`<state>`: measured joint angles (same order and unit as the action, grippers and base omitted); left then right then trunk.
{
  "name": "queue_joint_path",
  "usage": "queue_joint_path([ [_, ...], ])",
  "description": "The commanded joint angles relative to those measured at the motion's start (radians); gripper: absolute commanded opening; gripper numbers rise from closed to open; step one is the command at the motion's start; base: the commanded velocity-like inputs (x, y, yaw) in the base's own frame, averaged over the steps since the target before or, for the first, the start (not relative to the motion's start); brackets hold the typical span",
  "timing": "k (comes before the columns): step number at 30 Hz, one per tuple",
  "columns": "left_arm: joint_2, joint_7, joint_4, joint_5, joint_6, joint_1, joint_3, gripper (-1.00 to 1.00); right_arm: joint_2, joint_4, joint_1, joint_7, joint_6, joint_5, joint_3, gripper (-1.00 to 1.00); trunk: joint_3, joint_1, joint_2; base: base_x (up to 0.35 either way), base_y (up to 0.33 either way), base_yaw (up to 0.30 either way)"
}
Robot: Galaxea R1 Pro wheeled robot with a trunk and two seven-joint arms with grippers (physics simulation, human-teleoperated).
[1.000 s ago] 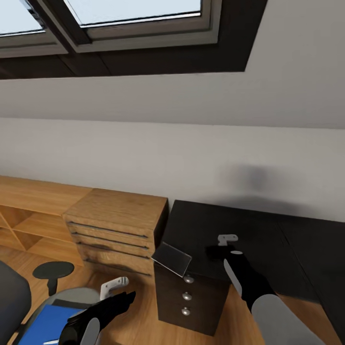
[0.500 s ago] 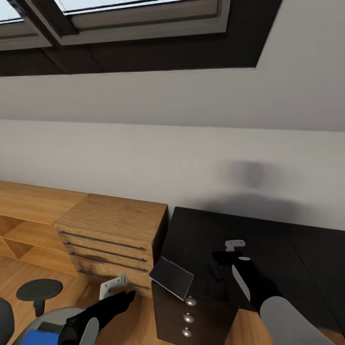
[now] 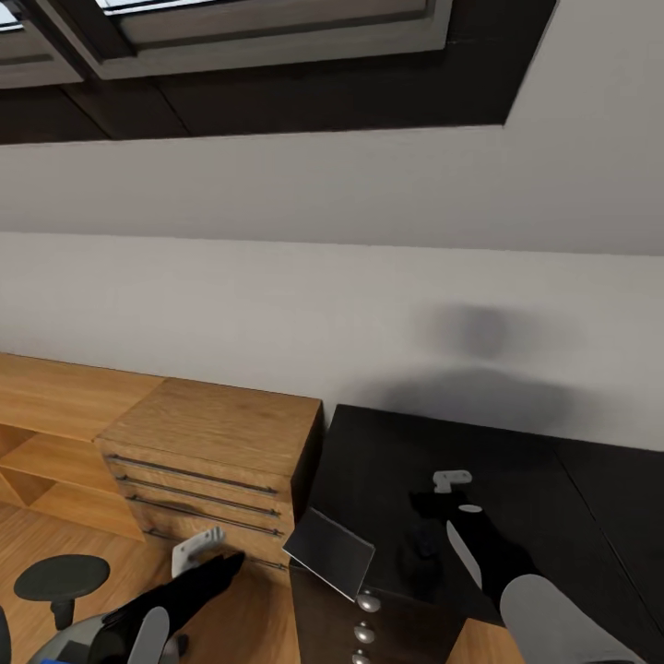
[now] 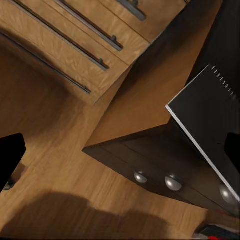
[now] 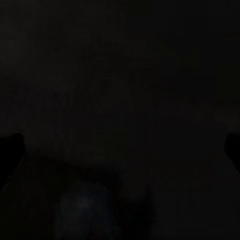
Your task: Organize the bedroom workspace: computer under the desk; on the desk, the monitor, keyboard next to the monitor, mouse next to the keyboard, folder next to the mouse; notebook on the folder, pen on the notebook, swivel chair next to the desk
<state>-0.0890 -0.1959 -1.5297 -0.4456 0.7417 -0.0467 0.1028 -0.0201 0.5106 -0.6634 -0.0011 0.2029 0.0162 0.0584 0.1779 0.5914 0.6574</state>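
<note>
Black table (image 3: 516, 461) filled more of your head view than a second before, while the blue folder slid out at the lower left. The notebook (image 3: 329, 551) overhung the table's corner. Both claws' fingers stood apart, empty.

Wooden drawer chest (image 3: 207, 452) against white wall (image 3: 277, 304).

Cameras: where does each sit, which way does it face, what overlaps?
Head: on the head, facing wall, desk and dresser; both arms show.
Left wrist: on left arm, looking down at notebook, desk drawers, dresser, floor; dark fingertips at edges.
Right wrist: on right arm, facing the dark desktop.
Shared: head and left wrist both see notebook and dresser.
</note>
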Motion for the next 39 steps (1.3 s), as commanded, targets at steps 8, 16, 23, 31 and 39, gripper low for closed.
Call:
queue_joint_path([
  [8, 0.004, -0.012, -0.022, -0.139, 0.005, -0.001, 0.035, 1.0, 0.004, -0.027, -0.001, 0.065, -0.013, -0.057, 0.006, 1.0, 0.017, 0.019, 0.036, 0.003, 0.0, 0.0],
  [16, 0.004, -0.013, -0.023, -0.145, 0.005, -0.001, 0.037, 1.0, 0.006, -0.032, -0.002, 0.072, -0.006, -0.061, 0.005, 1.0, 0.042, 0.05, 0.092, 0.0, 0.0, 0.0],
  [23, 0.003, -0.013, -0.023, -0.145, 0.005, -0.001, 0.037, 1.0, 0.006, -0.086, -0.008, 0.07, 0.003, -0.061, 0.005, 1.0, 0.064, 0.077, 0.141, 0.0, 0.0, 0.0],
  [31, 0.003, -0.013, -0.023, -0.145, 0.005, -0.001, 0.039, 1.0, 0.006, -0.102, -0.01, 0.068, 0.043, -0.058, 0.003, 1.0, 0.089, 0.108, 0.197, 0.0, 0.0, 0.0],
  [39, 0.004, -0.013, -0.023, -0.145, 0.005, -0.001, 0.041, 1.0, 0.007, -0.101, -0.01, 0.067, 0.068, -0.055, 0.003, 1.0, 0.093, 0.111, 0.204, 0.0, 0.0, 0.0],
])
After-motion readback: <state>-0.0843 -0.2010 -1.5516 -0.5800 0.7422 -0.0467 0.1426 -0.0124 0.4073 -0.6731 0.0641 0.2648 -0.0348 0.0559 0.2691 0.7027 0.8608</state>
